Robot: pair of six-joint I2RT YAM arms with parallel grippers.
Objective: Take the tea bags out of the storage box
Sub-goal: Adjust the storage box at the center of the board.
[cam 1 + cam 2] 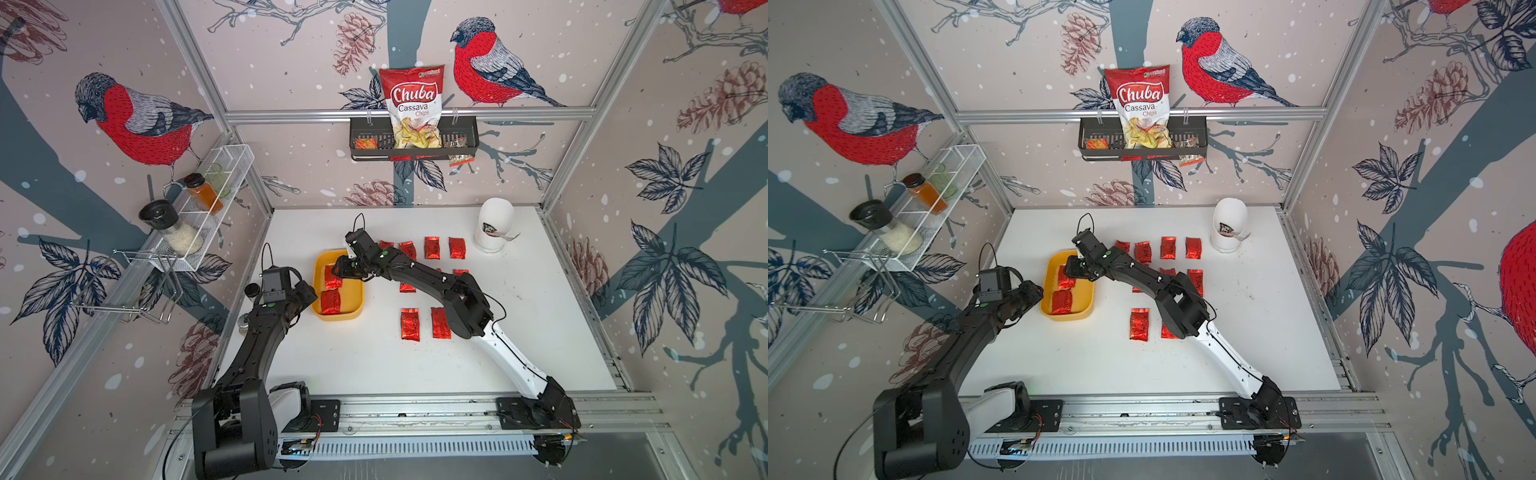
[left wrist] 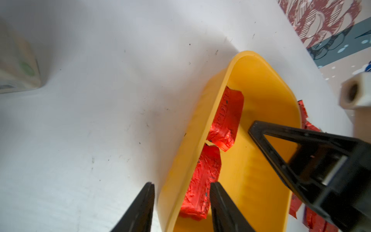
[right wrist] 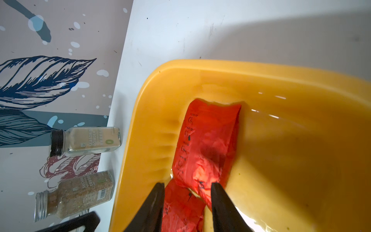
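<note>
Tea bags (image 1: 331, 302): small shiny red foil sachets with dark print. Two lie flat inside the storage box, end to end and nearer its left wall. The others lie out on the table.
Storage box (image 1: 338, 318) (image 1: 1067, 318): shallow mustard-yellow plastic tub with rounded corners, standing on the left half of the white table (image 1: 374, 365).
Right gripper (image 3: 186, 188): black fingers partway apart, reaching into the box from the right, above the spot where the two bags meet. Nothing is clamped between them, and I cannot tell whether they touch the foil.
Left gripper (image 2: 181, 183): black fingers apart, straddling the box's left wall. One finger is outside above the table and the other is inside above the nearer bag. They are not closed on the wall.
Back row (image 1: 432, 247): four bags side by side on the table, to the right of the box and farther back.
Middle bags (image 1: 407, 287): partly hidden under the right arm, so I cannot count them.
Front pair (image 1: 410, 324): two bags side by side, nearer the robot, just beside the right arm.
Spice jars: two clear glass jars, one black-capped (image 3: 86, 140) and one silver-capped (image 3: 76, 194), at the table's left edge near the box.
White container (image 1: 496, 224): rounded and upright, at the far right of the table, well apart from the box.
Black slotted basket (image 1: 465, 137): hung on the back wall, holding a red-and-white Chuba chips bag (image 1: 411, 99).
White wire rack (image 1: 239, 156): mounted on the left wall, holding jars.
</note>
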